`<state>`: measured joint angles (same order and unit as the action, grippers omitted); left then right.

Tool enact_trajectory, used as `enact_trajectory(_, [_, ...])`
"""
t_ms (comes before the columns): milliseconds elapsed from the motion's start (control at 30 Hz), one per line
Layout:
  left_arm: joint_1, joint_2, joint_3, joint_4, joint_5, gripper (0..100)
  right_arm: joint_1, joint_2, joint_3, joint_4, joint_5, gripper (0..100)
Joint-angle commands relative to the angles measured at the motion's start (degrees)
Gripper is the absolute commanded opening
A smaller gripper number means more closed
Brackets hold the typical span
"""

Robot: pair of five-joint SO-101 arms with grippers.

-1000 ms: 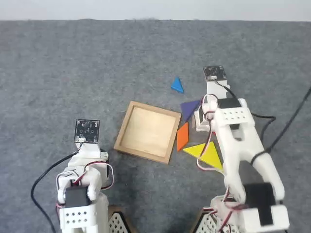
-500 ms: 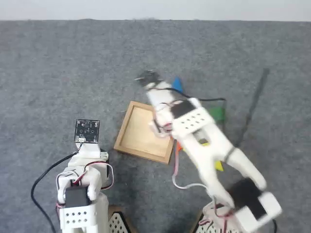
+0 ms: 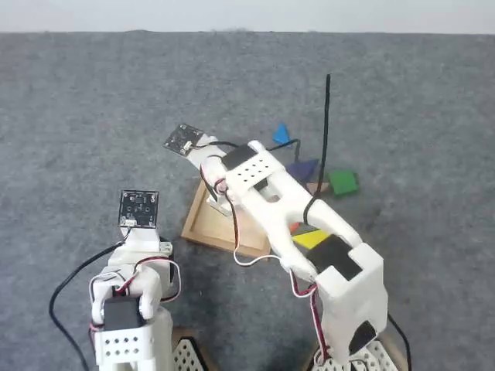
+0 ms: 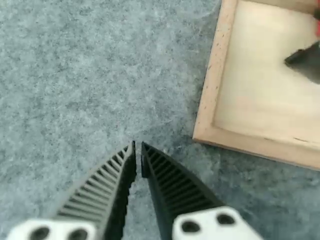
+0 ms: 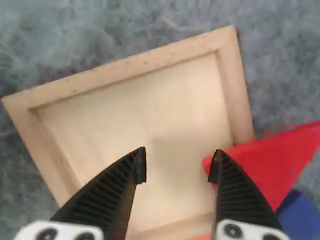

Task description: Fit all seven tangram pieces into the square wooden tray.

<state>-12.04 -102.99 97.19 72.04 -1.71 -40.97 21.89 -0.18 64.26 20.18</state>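
Lab bench; grey felt mat [image 3: 93,93]; exposed wiring [image 3: 326,116]

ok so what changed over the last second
The right arm swung from the loose pieces beside the tray across to the tray. The right gripper now hangs open over the tray's floor, with a red triangle at the rim beside it. The swing uncovered the green square. The left gripper, the tray and the blue triangle stayed put.

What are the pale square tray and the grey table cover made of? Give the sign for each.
The pale square tray: likely bare wood, matte; faint grain, speckled rim. The grey table cover: probably felt or short-pile carpet; fuzzy, mottled fibres.
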Motion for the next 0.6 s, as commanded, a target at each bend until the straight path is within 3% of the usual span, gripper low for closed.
enact_trajectory(0, [-0.09, -1.05, -0.75, 0.18, 0.97, 2, 2.59, -9.80, -3.60, 2.77, 0.35, 20.2])
enact_trajectory(300, [-0.09, -1.05, -0.75, 0.18, 0.97, 2, 6.02, -30.02, 6.77, 2.33, -2.02, 20.2])
enact_trajectory(567, [-0.09, -1.05, -0.75, 0.18, 0.97, 2, 18.51, -15.96, 11.34, -10.77, -5.54, 20.2])
